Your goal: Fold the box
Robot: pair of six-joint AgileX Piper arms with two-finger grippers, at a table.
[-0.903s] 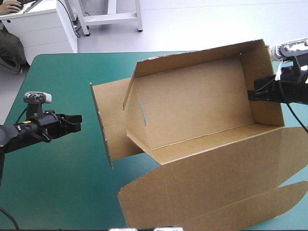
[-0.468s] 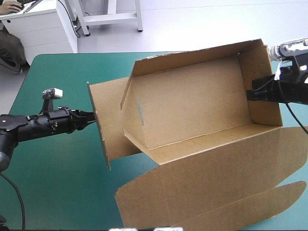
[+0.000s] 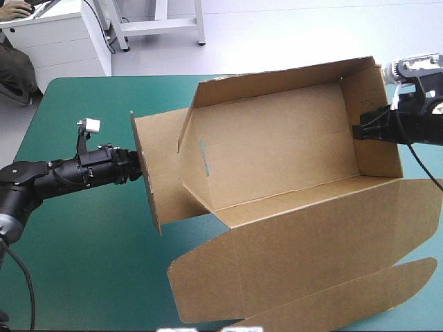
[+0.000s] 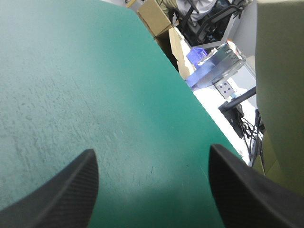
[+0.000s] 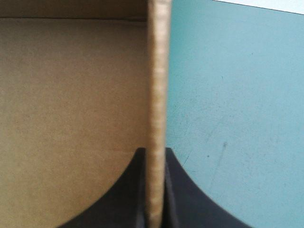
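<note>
The table (image 3: 83, 263) with its teal-green cover carries the brown box (image 3: 277, 152), which takes up the middle and right of it as an open tray, its far wall and both ends raised. The lid (image 3: 311, 256) lies flat on the near side, reaching toward the near right corner, so the tray's inside is open to both arms. The right end wall (image 3: 377, 124) stands upright, and it seems to stand because the right gripper (image 3: 360, 131) holds it. In the right wrist view the black fingers of that gripper (image 5: 155, 152) are pressed together on the wall's top edge, with the board pinched between them, the tray's inside on one side and the bare cover on the other. This grip probably steadies the whole box while the other end is worked. At the left end, a left end flap (image 3: 156, 173) sticks outward and nearly upright, not yet folded in. The left gripper (image 3: 135, 166) reaches its outer face, likely to push it toward the tray. Its fingers are spread and hold nothing (image 4: 152, 149). The flap's board (image 4: 280, 95) shows just beside one finger, not between the two. A small slot (image 3: 205, 158) in the left inner wall may be meant for a tab.
</note>
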